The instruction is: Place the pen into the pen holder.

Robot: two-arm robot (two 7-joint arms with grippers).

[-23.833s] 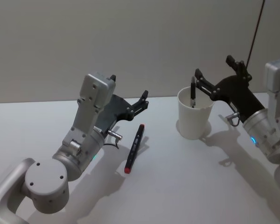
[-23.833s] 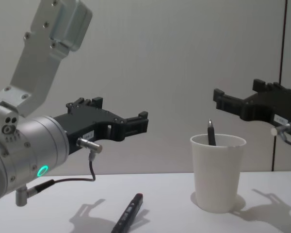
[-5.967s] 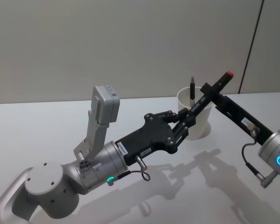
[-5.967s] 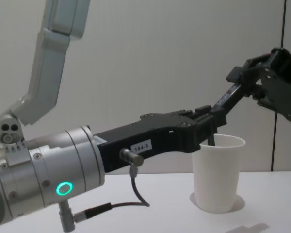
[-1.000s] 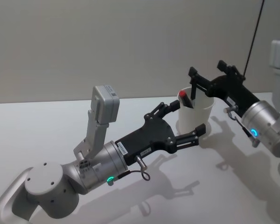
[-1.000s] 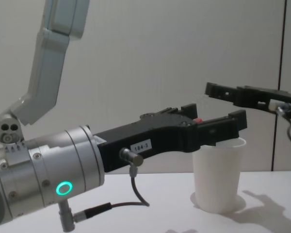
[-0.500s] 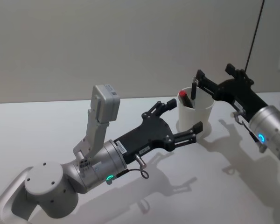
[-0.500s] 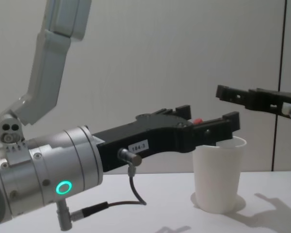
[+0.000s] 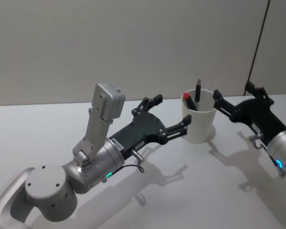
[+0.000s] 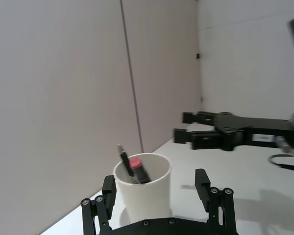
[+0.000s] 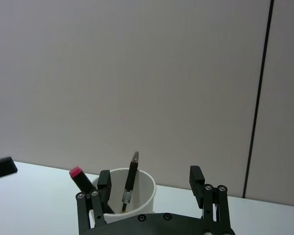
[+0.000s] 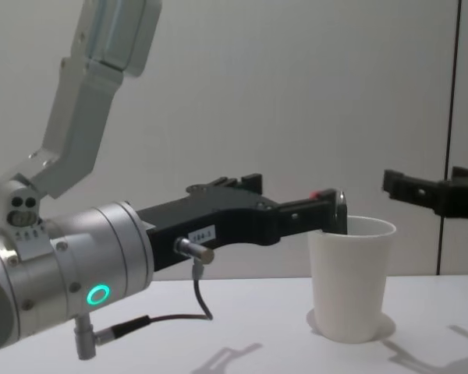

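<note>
The pen holder (image 9: 199, 125) is a white paper cup on the table, right of centre. The pen (image 9: 189, 101), black with a red cap, leans inside it beside a thin black pen (image 9: 198, 92). My left gripper (image 9: 166, 116) hangs open just left of the cup, empty and apart from it. My right gripper (image 9: 234, 94) is open and empty a little to the cup's right. The left wrist view shows the cup (image 10: 143, 198) with the red-capped pen (image 10: 137, 166). In the right wrist view the cup (image 11: 137, 188) and the pen (image 11: 79, 177) sit beyond the open fingers. From the chest, the cup (image 12: 351, 280) stands between the left gripper (image 12: 293, 195) and the right gripper (image 12: 430, 185).
The white table (image 9: 47, 129) stretches left and toward the front around the cup. A plain wall stands behind it, with a dark vertical seam (image 9: 257, 43) at the right.
Both open grippers have drawn back from the cup, the left one leftward and the right one rightward. The red-capped pen stays leaning in the cup.
</note>
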